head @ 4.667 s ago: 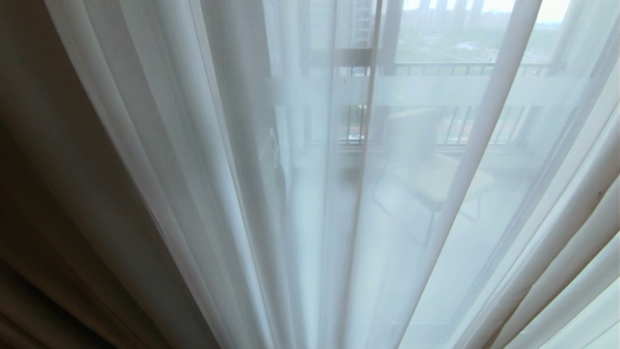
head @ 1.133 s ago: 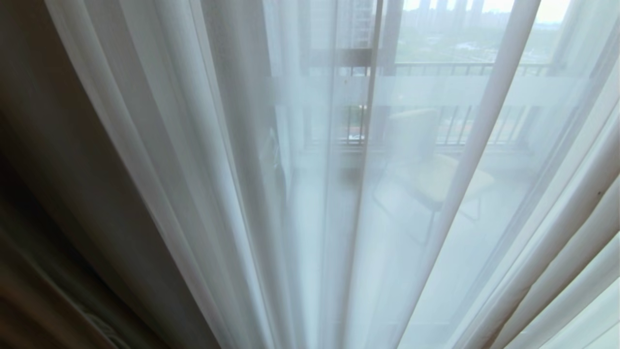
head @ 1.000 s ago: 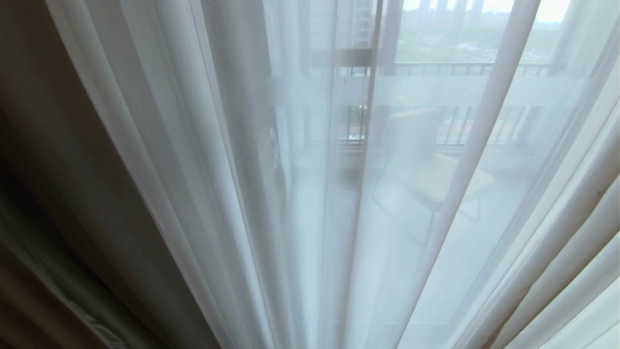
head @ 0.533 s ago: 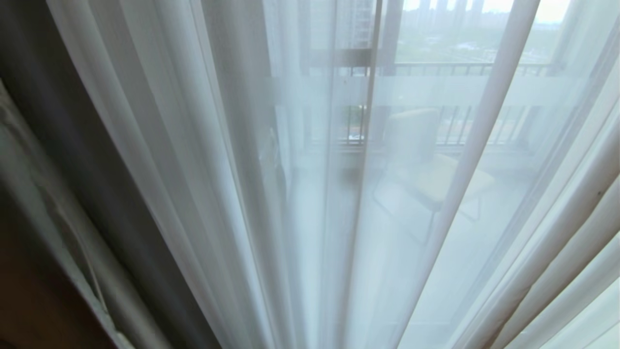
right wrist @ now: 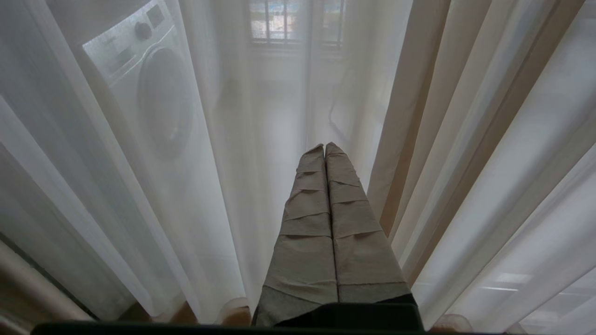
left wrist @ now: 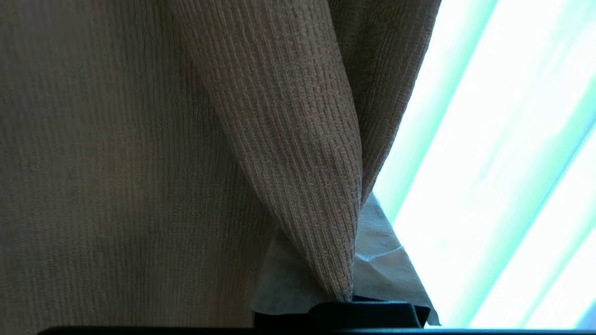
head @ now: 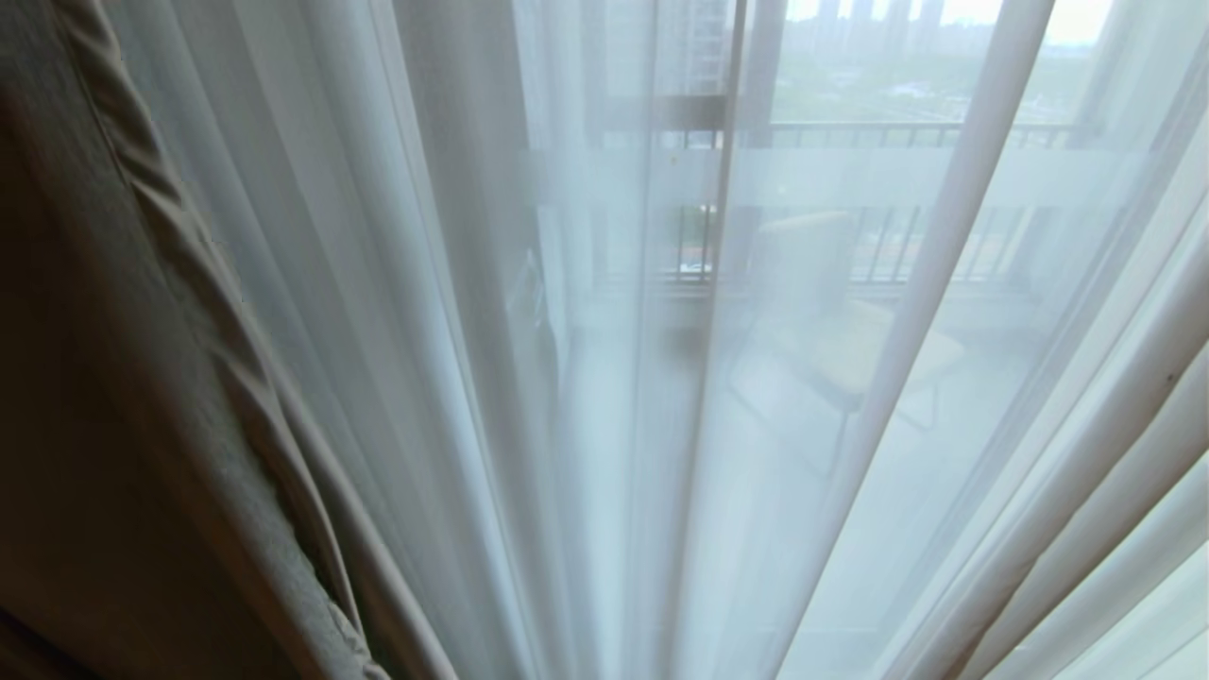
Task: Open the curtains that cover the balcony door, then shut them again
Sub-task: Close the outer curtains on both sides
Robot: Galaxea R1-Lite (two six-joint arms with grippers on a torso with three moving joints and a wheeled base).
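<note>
Curtains: 2 layers. Opaque beige-grey woven panel (head: pixel 142 397) bunched at frame left, hem edge running diagonally. Sheer white layer (head: pixel 586 378) spans centre/right, pleated, balcony door (head: pixel 732 142) frame dimly visible behind.

Head view downward, wrist views close, all facing the curtains (head: pixel 397 283).

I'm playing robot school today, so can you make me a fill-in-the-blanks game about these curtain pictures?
1. The left gripper is shut on the ____ curtain.
2. The right gripper has its fingers pressed ____.
3. Through the sheer curtain, a ____ stands on the balcony.
4. In the right wrist view, a washing ____ shows behind the sheer fabric.

Missing words: beige; together; chair; machine
</note>
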